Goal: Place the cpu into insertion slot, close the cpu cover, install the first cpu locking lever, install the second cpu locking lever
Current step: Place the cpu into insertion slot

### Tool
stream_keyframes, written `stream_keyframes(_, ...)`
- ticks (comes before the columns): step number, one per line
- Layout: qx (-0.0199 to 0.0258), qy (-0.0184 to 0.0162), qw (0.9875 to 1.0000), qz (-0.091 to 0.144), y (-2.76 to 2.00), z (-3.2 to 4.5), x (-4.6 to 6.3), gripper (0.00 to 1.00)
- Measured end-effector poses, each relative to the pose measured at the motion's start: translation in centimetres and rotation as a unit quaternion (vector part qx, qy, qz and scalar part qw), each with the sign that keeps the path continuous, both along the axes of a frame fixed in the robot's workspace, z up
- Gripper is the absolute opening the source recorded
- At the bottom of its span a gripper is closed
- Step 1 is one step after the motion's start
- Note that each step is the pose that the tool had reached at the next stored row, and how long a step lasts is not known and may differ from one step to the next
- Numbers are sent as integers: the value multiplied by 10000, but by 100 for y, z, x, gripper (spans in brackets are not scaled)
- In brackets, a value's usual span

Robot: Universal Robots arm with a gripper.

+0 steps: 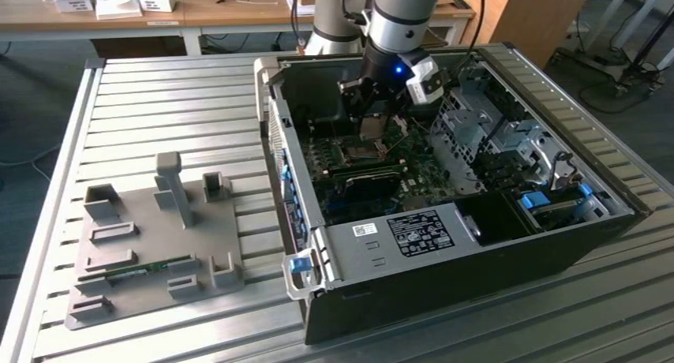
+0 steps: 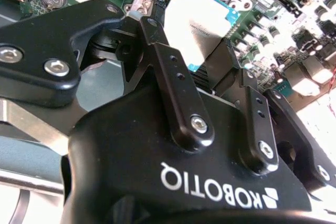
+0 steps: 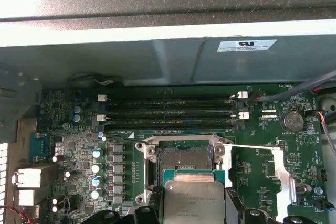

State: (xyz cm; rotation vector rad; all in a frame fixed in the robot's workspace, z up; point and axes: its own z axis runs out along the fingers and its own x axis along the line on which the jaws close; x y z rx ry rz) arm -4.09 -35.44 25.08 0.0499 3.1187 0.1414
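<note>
My gripper (image 1: 374, 129) hangs inside the open computer case (image 1: 443, 245), shut on the cpu (image 3: 193, 199). The cpu is a flat square chip with a silvery top (image 2: 197, 22), pinched at two opposite edges by the black fingers (image 2: 170, 77). It hovers just off the insertion slot (image 3: 181, 158), whose dark contact field lies bare. The cpu cover (image 3: 181, 140) looks swung back at one socket edge. A thin locking lever (image 3: 252, 147) juts out sideways, unlatched.
Memory slots (image 3: 168, 108) run along one side of the socket, with capacitors (image 3: 97, 167) on another. Drive cages (image 1: 495, 134) and cables crowd the case at the exterior view's right. A grey fixture plate (image 1: 147, 245) lies on the slatted metal table (image 1: 169, 102).
</note>
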Motion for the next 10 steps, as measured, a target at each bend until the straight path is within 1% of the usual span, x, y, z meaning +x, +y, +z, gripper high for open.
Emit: stream_keyframes(10, 0, 0, 10000, 0, 0, -21, 0, 54)
